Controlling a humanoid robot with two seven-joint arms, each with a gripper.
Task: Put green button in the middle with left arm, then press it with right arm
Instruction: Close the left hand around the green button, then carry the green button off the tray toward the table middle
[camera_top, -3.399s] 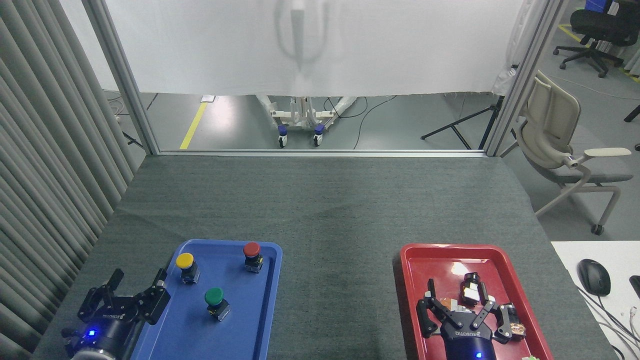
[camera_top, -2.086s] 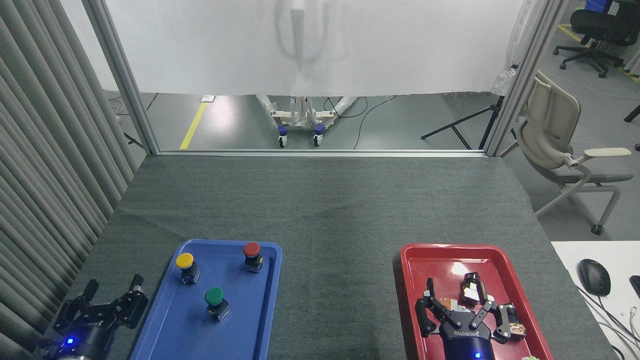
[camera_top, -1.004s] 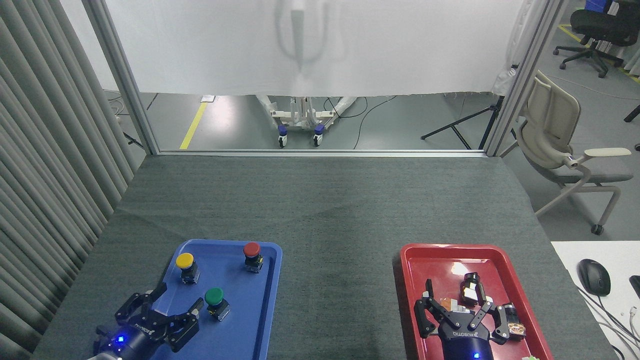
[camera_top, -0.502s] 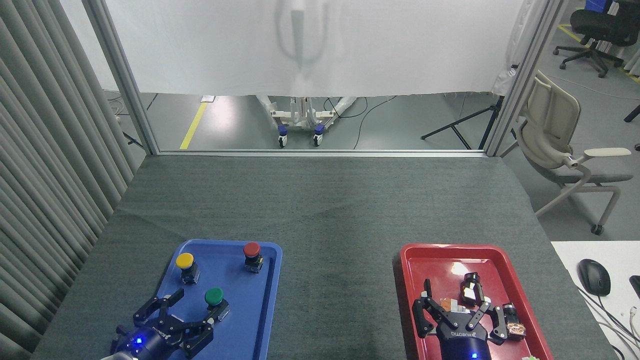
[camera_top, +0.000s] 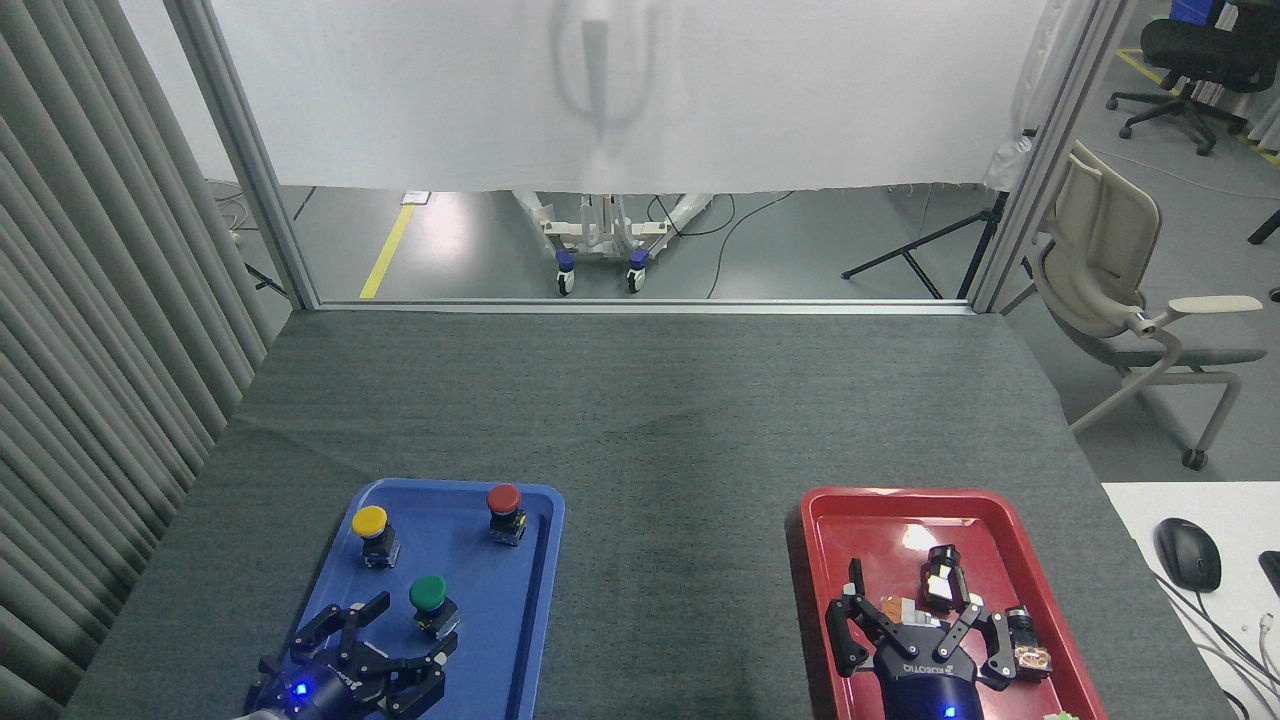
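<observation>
Three buttons: yellow-capped push-button (camera_top: 370, 522), red-capped push-button (camera_top: 503, 499), green-capped push-button (camera_top: 429, 594), all in blue plastic tray (camera_top: 535, 600).
Left gripper (camera_top: 385, 640): fingers spread, empty, at green button's 7 o'clock, just beside it.
Middle (camera_top: 675, 560): bare grey cloth, unobstructed between trays.
Red plastic tray (camera_top: 815, 560): several small parts.
Right gripper (camera_top: 915, 620): fingers spread, empty.
</observation>
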